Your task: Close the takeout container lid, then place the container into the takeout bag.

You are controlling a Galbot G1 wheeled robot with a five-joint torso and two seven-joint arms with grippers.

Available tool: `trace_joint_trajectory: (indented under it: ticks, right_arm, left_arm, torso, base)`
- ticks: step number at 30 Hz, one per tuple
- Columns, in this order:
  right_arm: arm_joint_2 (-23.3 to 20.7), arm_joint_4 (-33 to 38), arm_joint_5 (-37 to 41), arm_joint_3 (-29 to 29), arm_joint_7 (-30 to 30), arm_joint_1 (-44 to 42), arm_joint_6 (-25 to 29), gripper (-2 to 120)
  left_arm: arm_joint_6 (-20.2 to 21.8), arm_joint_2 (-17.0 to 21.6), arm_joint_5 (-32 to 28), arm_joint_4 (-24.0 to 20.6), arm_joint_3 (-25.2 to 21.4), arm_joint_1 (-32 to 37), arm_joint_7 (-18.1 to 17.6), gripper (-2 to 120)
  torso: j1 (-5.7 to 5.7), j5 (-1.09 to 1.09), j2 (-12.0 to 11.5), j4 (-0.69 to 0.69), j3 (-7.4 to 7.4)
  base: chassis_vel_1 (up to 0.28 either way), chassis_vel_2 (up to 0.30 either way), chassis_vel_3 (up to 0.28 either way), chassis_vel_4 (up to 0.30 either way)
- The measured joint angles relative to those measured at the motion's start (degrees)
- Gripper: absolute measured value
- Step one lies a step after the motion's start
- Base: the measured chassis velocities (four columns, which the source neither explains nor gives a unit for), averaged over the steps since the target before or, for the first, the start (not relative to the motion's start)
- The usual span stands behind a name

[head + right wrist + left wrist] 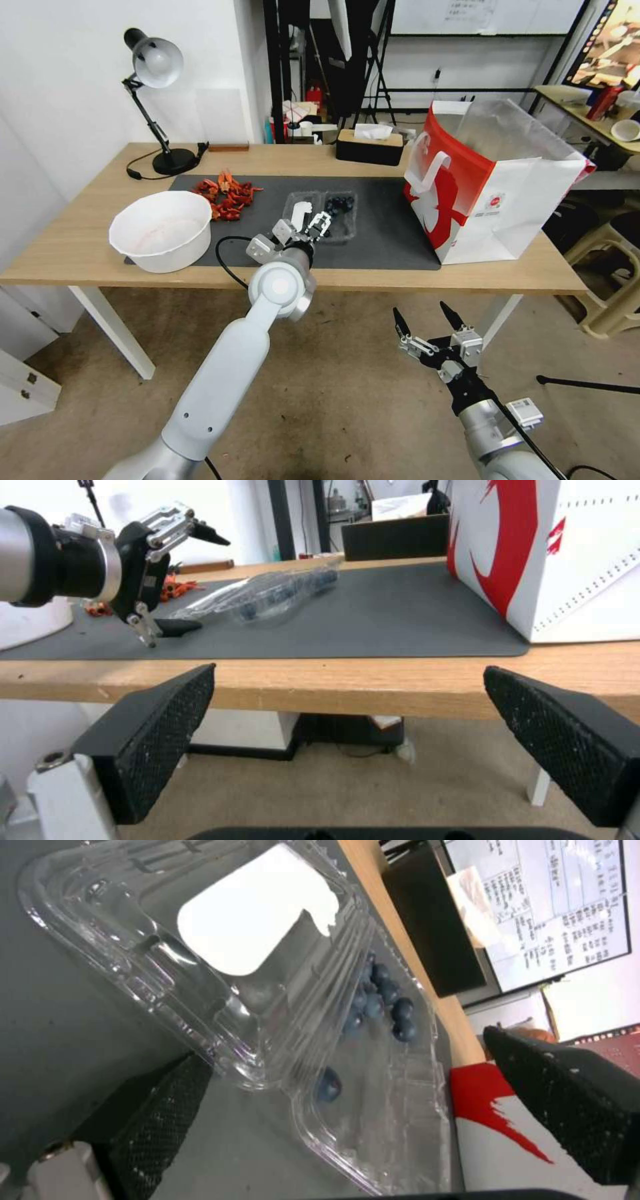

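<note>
The takeout container (321, 215) lies open and flat on the dark mat, its lid (298, 208) with the white label to the left of the tray of blueberries (340, 205). My left gripper (310, 224) is open at the container's near edge. In the left wrist view its fingers (153, 1110) straddle the lid (253, 925) and the tray (383, 1005). From the right wrist view, the left gripper (200, 582) has one finger low on the mat and one raised above the container (273, 595). The takeout bag (493, 193) stands open at the mat's right end. My right gripper (427, 320) hangs open below the table's front edge.
A white bowl (160, 230) sits on the mat's left end, with red scraps (227, 193) behind it. A desk lamp (157, 67) and a black tissue box (370, 145) stand along the table's back. Stools (613, 267) are at the right.
</note>
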Motion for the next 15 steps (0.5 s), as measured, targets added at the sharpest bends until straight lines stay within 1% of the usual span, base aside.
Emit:
trace_joint_trajectory:
  ticks: [5, 8, 12, 15]
  right_arm:
    - [0.2, 0.0, -0.3, -0.1, 0.0, -0.1, 0.1, 100]
    - [0.3, -0.1, -0.6, -0.2, 0.0, -0.2, 0.2, 100]
    - [0.4, -0.1, -0.8, -0.2, 0.0, -0.5, 0.3, 100]
    - [0.4, -0.1, -1.1, -0.2, -0.1, -0.8, 0.5, 100]
  left_arm:
    - [-0.7, 0.1, 0.3, 0.0, -0.3, 0.5, 1.0, 100]
    - [-2.0, 0.0, 1.1, 0.3, -0.8, 1.0, 2.7, 100]
    - [-2.5, -0.2, 1.3, 0.3, -1.1, 1.4, 3.7, 100]
    - [-3.6, -0.6, 1.7, 0.2, -1.4, 2.2, 6.2, 100]
  torso:
    - [0.00, 0.00, 0.0, 0.00, 0.00]
    - [0.00, 0.00, 0.0, 0.00, 0.00]
    - [0.00, 0.00, 0.0, 0.00, 0.00]
    - [0.00, 0.00, 0.0, 0.00, 0.00]
  base:
    - [0.000, 0.000, 0.000, 0.000]
    - [0.000, 0.000, 0.000, 0.000]
    - [0.000, 0.000, 0.000, 0.000]
    - [0.000, 0.000, 0.000, 0.000]
